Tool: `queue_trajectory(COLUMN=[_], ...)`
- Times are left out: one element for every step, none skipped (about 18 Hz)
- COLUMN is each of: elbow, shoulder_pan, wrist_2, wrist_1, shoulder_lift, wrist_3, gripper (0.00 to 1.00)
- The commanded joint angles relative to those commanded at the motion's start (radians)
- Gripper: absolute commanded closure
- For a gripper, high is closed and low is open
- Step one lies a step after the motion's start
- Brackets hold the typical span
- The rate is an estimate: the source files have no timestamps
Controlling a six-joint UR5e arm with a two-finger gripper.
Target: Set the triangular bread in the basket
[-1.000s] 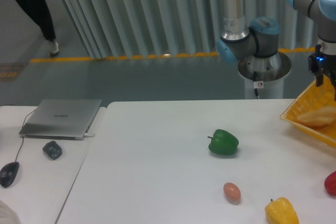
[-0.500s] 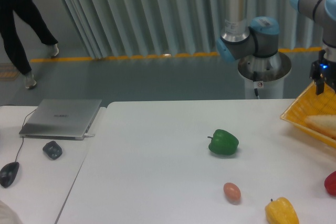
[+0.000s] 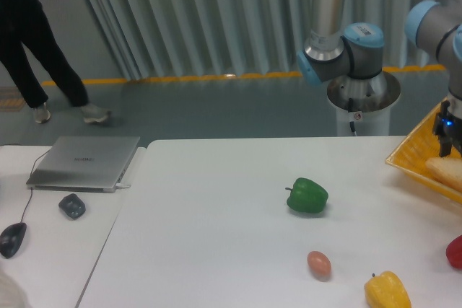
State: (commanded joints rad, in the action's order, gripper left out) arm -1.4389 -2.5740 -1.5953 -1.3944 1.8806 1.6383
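A: Nearest us on the worktop (image 3: 238, 250), what is there?

B: A yellow pepper (image 3: 387, 291) at the front edge, a small pink egg (image 3: 318, 264) just left of it, and a sliver of something red (image 3: 455, 251) at the right border. Further back sits a green pepper (image 3: 307, 195). None of them has moved.

A: And the bread?

B: The bread (image 3: 447, 172) lies in the basket (image 3: 411, 158) at the far right, mostly cut off by the frame. A second ago it lay further left in the basket; now only its left end shows.

A: The gripper?

B: The gripper (image 3: 445, 151) hangs over the basket well above the bread, having shifted right and down. Its fingers (image 3: 439, 143) are barely in frame; I cannot tell whether they are wide, narrow or holding anything.

A: So the task?

B: I judge the bread is placed, or nearly; what remains is a clean retreat.

A: Beyond that?

B: A laptop (image 3: 85, 161) at left, and a person (image 3: 36, 41) walking past behind.
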Motion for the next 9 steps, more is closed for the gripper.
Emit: queue_trajectory(elbow=[0.0,-0.002,-0.003,-0.003,-0.003,-0.003,-0.003,-0.003,-0.003], shoulder_pan=[0.0,0.0,0.0,0.0,0.0,0.0,0.0,0.0,0.0], wrist_2=[0.002,0.003,0.003,0.003,0.003,0.003,0.003,0.005,0.003], wrist_1=[0.006,0.012,0.012,0.012,0.012,0.012,0.012,0.012,0.012], shoulder_lift=[0.002,0.003,0.003,0.003,0.003,0.003,0.003,0.003,0.003], wrist_3=[0.0,0.0,0.0,0.0,0.0,0.0,0.0,0.0,0.0], gripper=[0.0,0.0,0.0,0.0,0.0,0.0,0.0,0.0,0.0])
